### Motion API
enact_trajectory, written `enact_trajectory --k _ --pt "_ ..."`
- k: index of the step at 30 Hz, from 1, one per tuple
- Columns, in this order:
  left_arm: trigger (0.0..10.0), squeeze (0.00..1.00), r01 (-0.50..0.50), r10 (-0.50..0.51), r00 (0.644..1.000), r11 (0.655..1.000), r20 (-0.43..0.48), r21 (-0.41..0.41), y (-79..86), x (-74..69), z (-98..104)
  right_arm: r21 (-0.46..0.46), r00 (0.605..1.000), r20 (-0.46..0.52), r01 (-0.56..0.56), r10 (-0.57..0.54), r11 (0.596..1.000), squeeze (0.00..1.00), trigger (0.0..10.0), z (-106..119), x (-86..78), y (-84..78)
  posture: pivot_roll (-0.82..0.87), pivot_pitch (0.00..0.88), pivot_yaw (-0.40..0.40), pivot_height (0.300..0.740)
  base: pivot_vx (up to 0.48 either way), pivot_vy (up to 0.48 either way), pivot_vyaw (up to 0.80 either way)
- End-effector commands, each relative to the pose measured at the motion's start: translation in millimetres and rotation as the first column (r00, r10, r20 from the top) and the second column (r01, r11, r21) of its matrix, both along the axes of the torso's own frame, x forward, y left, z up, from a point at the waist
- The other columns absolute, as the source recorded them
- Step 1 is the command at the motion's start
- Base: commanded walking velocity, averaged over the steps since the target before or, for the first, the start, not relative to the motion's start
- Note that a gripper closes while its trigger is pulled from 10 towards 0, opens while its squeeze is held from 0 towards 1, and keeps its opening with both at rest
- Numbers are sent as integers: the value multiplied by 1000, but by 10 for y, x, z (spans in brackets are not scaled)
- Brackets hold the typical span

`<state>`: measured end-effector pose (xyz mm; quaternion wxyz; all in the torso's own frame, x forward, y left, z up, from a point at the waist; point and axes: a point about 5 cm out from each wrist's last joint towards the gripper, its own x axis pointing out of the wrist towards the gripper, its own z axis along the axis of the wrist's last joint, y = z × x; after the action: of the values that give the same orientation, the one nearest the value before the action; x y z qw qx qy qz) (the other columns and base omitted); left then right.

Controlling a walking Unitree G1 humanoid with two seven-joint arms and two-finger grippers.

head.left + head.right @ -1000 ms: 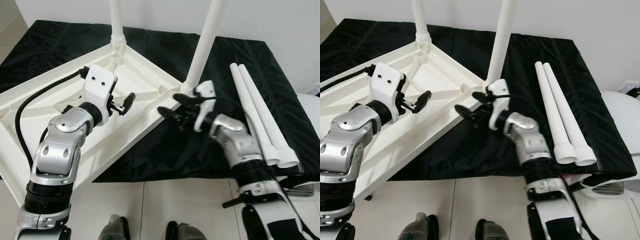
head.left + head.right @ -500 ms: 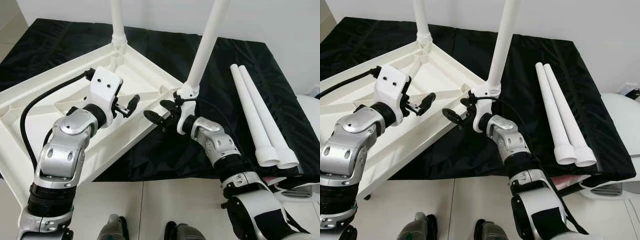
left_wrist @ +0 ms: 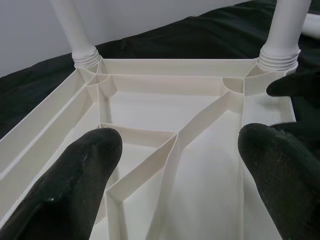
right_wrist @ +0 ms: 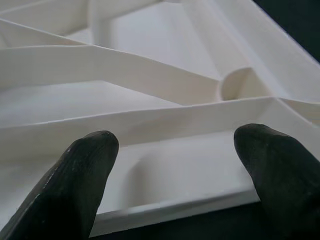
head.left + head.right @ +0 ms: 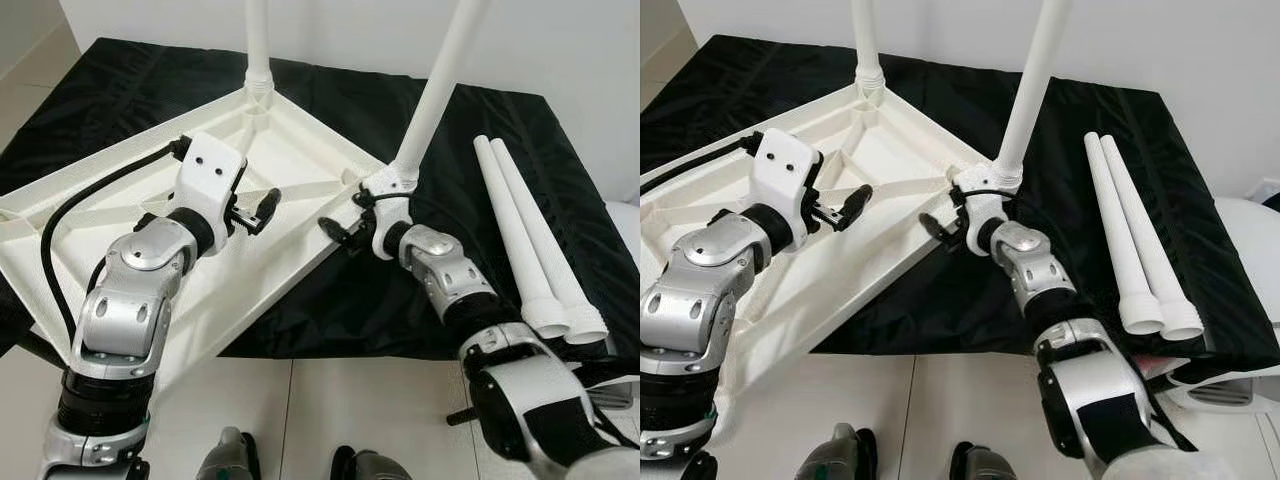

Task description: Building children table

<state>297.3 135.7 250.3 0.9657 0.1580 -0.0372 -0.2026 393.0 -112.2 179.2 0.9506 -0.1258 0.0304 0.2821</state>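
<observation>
Upside down, the white plastic tabletop [image 5: 250,190] lies on a black cloth [image 5: 470,130] over the bench, ribbed underside up w/ diagonal stiffening ribs and a raised rim all round. Two white legs stand screwed into its far corners: one at the back corner [image 5: 258,50], the other [image 5: 440,85] at the corner nearest the right arm. Two loose legs [image 5: 530,235] lie side by side on the cloth, well apart from the tabletop, on the robot's right, flared ends toward the robot. Left gripper [image 5: 262,205] hovers over the tabletop's ribbed middle, jaws spread, nothing between them. Right gripper [image 5: 338,228] is at the tabletop's near edge just beside the second leg's socket, jaws spread, empty.
</observation>
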Motion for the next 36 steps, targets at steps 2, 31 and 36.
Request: enact_trajectory --k 2,31,36 --pt "10000 0 -41 41 999 999 11 -4 -4 -13 12 -62 992 -49 110 -113 992 0 10000 -179 4 -252 8 168 -64 740 0 0 0" --pt "10000 0 398 -372 901 913 -224 86 -328 -447 -410 512 964 256 -77 -66 855 0 10000 345 -161 -498 6 170 -43 740 0 0 0" --pt "10000 0 471 -421 857 874 -297 119 -299 -555 -537 534 953 301 -146 -26 833 0 10000 408 -349 -574 5 155 -39 740 0 0 0"
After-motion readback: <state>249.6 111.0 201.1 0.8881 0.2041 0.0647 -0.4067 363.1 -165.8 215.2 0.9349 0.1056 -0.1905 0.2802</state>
